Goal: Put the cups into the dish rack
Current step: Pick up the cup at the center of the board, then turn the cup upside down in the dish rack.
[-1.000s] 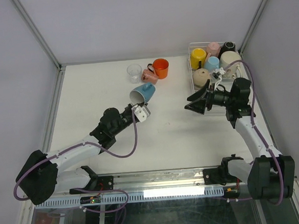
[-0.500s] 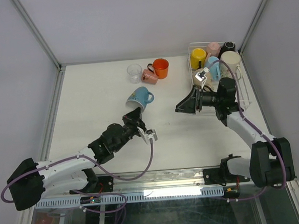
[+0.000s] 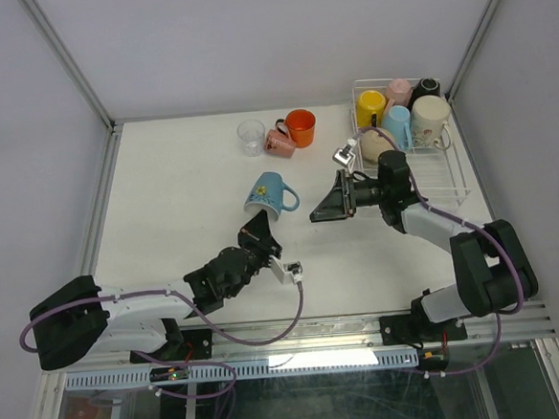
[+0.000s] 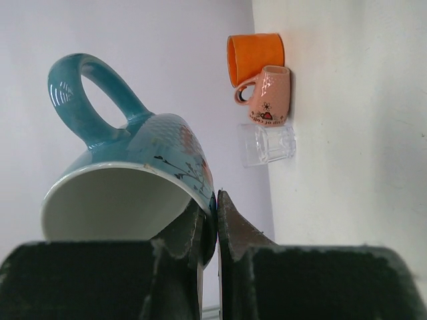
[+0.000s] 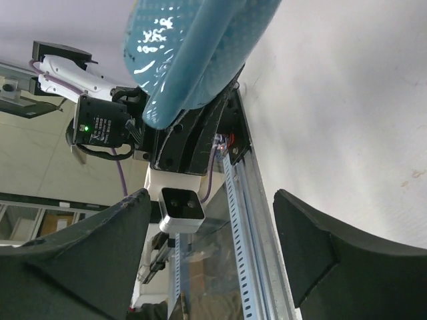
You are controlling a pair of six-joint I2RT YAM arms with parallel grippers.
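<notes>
Bright, even light across the white counter (image 3: 181,178), shadows barely there. Glare spots sparkle on the blue mug (image 4: 133,153) just above the left claw (image 4: 215,203), whose near fingers (image 4: 240,240) go dark and blurry. Beyond the right claw (image 5: 212,197), that mug looms close and slightly soft.

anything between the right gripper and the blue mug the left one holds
Nothing visible: the open right gripper faces the blue mug across a clear gap, with the left gripper pinching the mug's rim.

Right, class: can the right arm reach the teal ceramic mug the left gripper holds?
Probably yes. The right gripper is open and faces the teal ceramic mug with nothing between; the left gripper pinches only its rim.
</notes>
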